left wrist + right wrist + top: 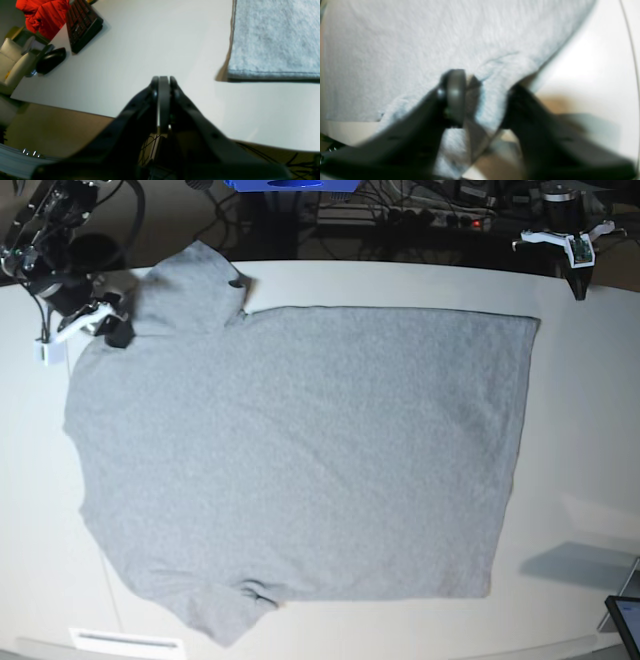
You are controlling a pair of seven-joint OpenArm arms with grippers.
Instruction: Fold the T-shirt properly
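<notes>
I see the T-shirt [300, 460] spread flat, plain side up, over most of the table [590, 440]. My right gripper [480, 97] is closing on a bunched fold at the shirt's far left edge. My left gripper [163, 82], pressed together on nothing, hangs over the bare far right corner.

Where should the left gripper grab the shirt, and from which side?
Probably the hem corner nearest the left gripper. The T-shirt lies flat on the table, so come in low from the bare table beyond that corner, where the cloth's free edges meet and can be pinched.
</notes>
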